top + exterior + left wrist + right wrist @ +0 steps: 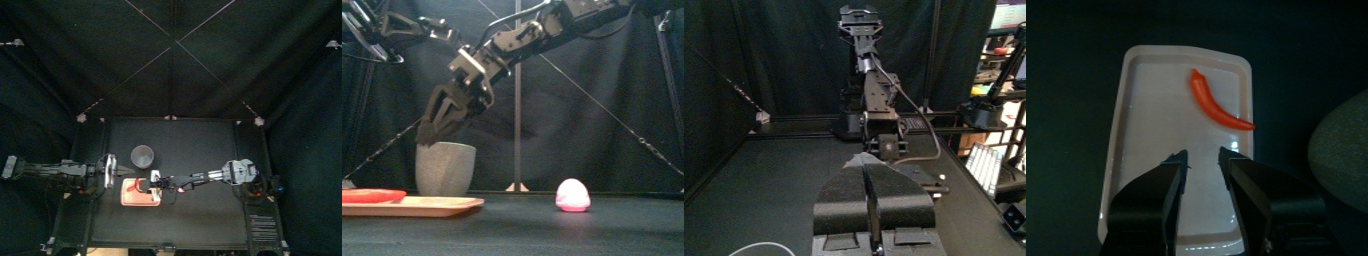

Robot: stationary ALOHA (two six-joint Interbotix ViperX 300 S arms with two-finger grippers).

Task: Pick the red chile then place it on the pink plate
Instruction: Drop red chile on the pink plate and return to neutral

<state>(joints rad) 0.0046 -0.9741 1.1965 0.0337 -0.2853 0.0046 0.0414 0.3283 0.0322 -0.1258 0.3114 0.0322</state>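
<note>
Chile (1211,103) on pink plate (1153,125)

Tall grey cup (446,168), pink egg-shaped toy (573,195), black table (609,235)

A curved red chile (1217,104) lies flat on the pink plate (1153,130), near one end

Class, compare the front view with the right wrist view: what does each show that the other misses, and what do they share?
Front only: a pink egg-shaped toy standing right of the cup. Right wrist only: that the right gripper is open, empty, above the tray, and the chile's full curve. Shared: the chile lying on the tray, the cup beside it, the right gripper above them.
</note>
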